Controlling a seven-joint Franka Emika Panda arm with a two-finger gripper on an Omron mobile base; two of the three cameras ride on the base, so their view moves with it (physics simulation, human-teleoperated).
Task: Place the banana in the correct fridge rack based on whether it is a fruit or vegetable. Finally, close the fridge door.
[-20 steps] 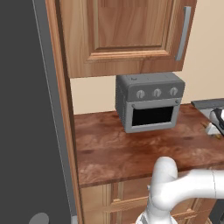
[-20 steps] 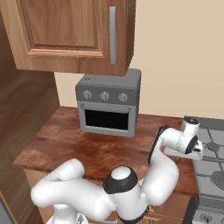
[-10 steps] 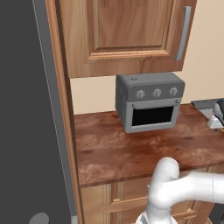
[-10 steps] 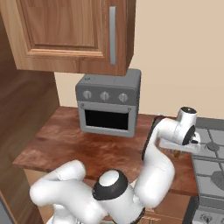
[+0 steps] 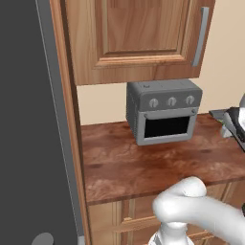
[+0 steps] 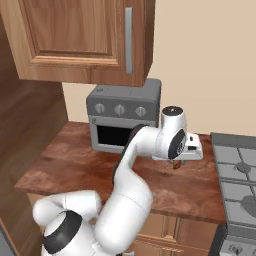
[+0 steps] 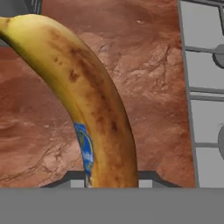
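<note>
The banana (image 7: 87,100), yellow with brown speckles and a blue sticker, rises from between my fingertips in the hand view, and my gripper (image 7: 111,180) is shut on its lower end. It hangs over the brown counter (image 7: 39,131). From the right base camera my gripper (image 6: 176,161) points down over the counter (image 6: 75,165), just right of the toaster oven and left of the stove. Seen from the left base camera, the hand (image 5: 234,122) sits at the far right edge. The dark grey fridge panel (image 5: 28,119) stands along the left side.
A grey toaster oven (image 5: 162,110) (image 6: 122,117) stands at the back of the counter under a wooden wall cabinet (image 5: 134,33). A grey stove (image 6: 235,175) (image 7: 203,87) borders the counter on the right. The arm's elbow (image 5: 191,206) fills the lower foreground.
The arm has swung the hand and banana leftward, from over the stove's edge to above the counter beside the toaster oven. The base has stayed put.
</note>
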